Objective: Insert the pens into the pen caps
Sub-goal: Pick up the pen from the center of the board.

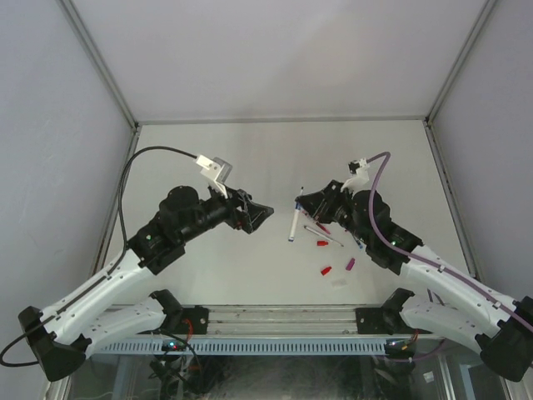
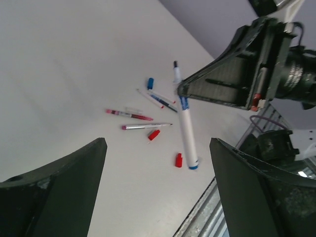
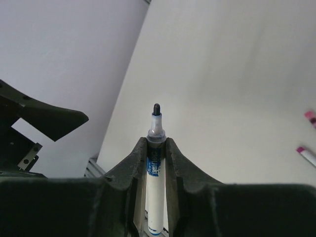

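The white table (image 1: 250, 158) carries everything. The left hand (image 2: 158, 148) hangs empty, its fingers wide apart, facing the right hand (image 3: 156, 148). The right hand is clamped on the blue pen (image 3: 156, 190) just behind its bare tip, raised off the table. The pen looks light, stiff and slick, so a firm barrel hold suits it. Loose pens (image 2: 129, 114) and tiny pen caps (image 2: 153, 134) lie below and would likely skid if nudged.

The marker (image 3: 157, 168) clamped in the black right gripper (image 3: 156, 141) has a white barrel with blue print, a blue end and a dark tip. Near it on the white table (image 2: 59, 59) lie a red cap (image 2: 178, 159), a second red cap (image 2: 153, 134), a blue cap (image 2: 150, 83) and a magenta pen (image 2: 129, 114).
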Motion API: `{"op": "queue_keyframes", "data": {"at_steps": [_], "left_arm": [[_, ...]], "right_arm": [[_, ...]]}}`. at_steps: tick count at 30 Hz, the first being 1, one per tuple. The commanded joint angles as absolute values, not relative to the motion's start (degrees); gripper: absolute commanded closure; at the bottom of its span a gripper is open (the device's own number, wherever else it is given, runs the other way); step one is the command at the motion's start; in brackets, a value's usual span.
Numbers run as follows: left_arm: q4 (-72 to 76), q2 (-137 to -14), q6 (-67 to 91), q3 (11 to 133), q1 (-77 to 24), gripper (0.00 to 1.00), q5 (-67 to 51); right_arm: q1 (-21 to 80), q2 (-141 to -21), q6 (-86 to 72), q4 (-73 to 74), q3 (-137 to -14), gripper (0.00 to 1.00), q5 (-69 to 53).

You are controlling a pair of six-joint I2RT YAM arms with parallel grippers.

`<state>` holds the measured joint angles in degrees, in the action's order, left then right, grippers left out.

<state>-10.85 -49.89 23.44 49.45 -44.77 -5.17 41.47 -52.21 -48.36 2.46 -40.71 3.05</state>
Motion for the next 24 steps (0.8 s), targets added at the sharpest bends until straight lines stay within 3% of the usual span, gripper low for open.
{"op": "queue_keyframes", "data": {"at_steps": [1, 14, 24], "left_arm": [[-2.2, -48.9, 26.2, 48.1, -45.6, 0.09, -10.2], [0.4, -52.0, 27.1, 47.0, -47.1, 0.22, -13.2], [1.6, -55.4, 27.3, 47.8, -48.7, 0.4, -15.3]], "right_arm": [[43.5, -50.7, -52.5, -9.6, -38.7, 1.0, 4.5], [45.0, -51.5, -54.5, -19.3, -38.4, 1.0, -0.8], [46.6, -52.2, -53.2, -21.9, -38.5, 1.0, -1.7]]}}
